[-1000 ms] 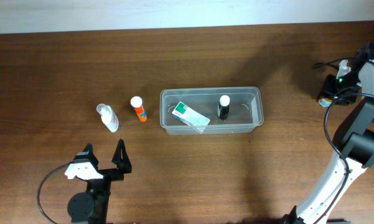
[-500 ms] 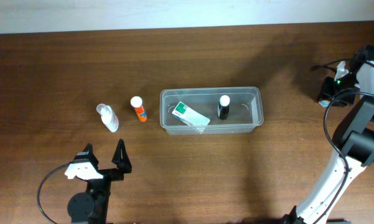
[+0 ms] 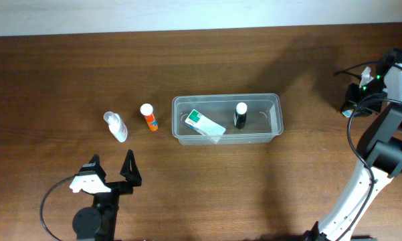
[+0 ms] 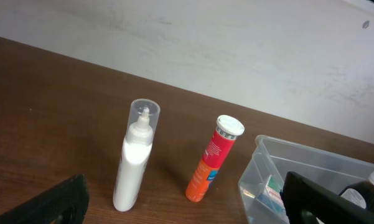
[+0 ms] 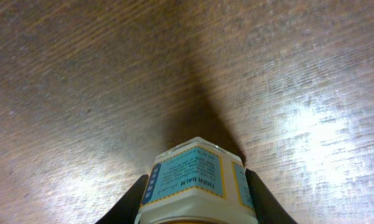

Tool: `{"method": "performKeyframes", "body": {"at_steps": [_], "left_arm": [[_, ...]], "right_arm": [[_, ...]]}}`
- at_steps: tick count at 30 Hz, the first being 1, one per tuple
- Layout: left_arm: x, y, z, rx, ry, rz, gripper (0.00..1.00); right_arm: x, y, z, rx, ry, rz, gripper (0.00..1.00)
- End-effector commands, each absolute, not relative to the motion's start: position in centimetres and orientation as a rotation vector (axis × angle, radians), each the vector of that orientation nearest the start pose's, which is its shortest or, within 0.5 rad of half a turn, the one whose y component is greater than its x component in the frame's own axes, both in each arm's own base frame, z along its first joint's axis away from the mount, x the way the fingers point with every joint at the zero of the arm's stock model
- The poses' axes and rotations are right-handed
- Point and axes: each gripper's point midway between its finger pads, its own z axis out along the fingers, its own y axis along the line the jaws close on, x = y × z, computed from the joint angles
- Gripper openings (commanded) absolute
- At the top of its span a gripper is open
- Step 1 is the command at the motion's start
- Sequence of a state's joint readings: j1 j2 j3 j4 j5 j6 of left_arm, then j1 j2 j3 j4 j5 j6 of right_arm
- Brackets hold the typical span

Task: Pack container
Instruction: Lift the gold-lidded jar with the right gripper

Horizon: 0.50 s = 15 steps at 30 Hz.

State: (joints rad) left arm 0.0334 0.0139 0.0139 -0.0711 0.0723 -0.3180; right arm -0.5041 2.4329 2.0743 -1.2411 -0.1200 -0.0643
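The clear plastic container (image 3: pixel 275 119) stands at the table's middle. It holds a white-and-green box (image 3: pixel 204 123) and a black bottle with a white cap (image 3: pixel 241 114). Left of it are an orange tube (image 3: pixel 148 116) and a white bottle with a clear cap (image 3: pixel 116 126); both also show in the left wrist view, the tube (image 4: pixel 213 160) and the bottle (image 4: pixel 135 158), with the container's corner (image 4: pixel 264 180). My left gripper (image 3: pixel 110 175) is open and empty, near the front edge (image 4: pixel 187 211). My right gripper (image 3: pixel 353 100) at the far right is shut (image 5: pixel 196 186) on a small blue-labelled balm jar (image 5: pixel 193 165).
The table is dark brown wood. The right arm's white base and links (image 3: pixel 381 154) stand at the right edge with a black cable (image 3: pixel 351 130) looping beside them. The left arm's base (image 3: pixel 93 214) is at the front left. A pale wall (image 4: pixel 236 37) lies beyond the table.
My right wrist has shifted slightly at the far right and its gripper has just closed on the jar. The left arm and the things on the table have not moved.
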Motion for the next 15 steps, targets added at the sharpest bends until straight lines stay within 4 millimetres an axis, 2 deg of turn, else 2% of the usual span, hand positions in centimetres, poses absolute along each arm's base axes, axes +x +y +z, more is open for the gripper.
{"method": "performKeyframes", "body": {"at_steps": [1,5,9,15], "left_arm": [[24.6,-0.5,15.9,-0.237,1.631,-0.289,0.99],[24.6,-0.5,15.9,-0.238,1.631,-0.289,0.99],[24.6,-0.5,15.9,-0.237,1.63,-0.289,0.99],[24.6,-0.5,15.9,-0.237,1.63,-0.289,0.99]], "right_arm": [[43.0,-20.1,2.8,0.7,3.007,0.253,0.25],[43.2,-18.9,4.8,0.699,2.994,0.356,0.25],[42.9,-18.4,7.4,0.742,2.995,0.379,0.26],[42.3,-15.4,12.4,0.696,3.014,0.465,0.26]]}}
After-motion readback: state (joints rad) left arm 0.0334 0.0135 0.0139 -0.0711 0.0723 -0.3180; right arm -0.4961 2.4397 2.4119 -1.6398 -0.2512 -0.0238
